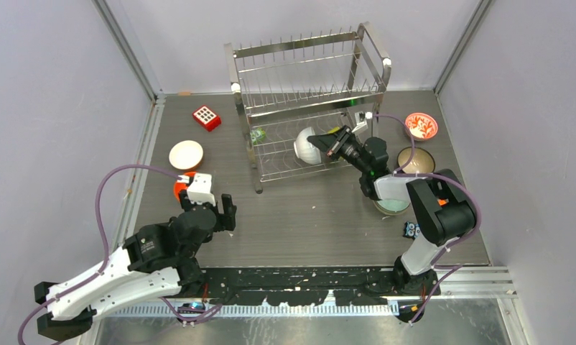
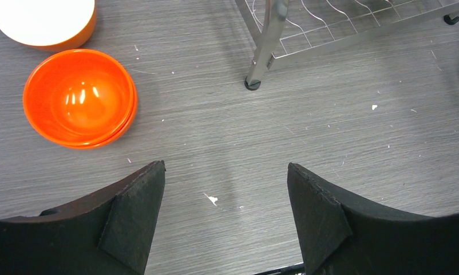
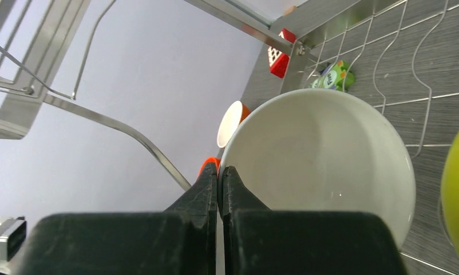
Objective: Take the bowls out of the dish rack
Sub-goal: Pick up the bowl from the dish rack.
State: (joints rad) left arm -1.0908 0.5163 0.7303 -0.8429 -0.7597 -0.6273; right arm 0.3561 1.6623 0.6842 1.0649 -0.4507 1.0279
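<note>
Right tool [image 3: 220, 183] pinches the rim of a white bowl [image 3: 324, 149] tipped on edge in the dish rack's [image 1: 307, 100] lower tier, at the tool's 9 o'clock from above; rigid, light, probably slick, best held by that rim.

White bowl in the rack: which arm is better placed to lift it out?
Right. The right pincer is shut on the rim of the white bowl, in the lower tier of the dish rack. The left pincer hangs open over the table near the orange bowls, outside the rack.
</note>
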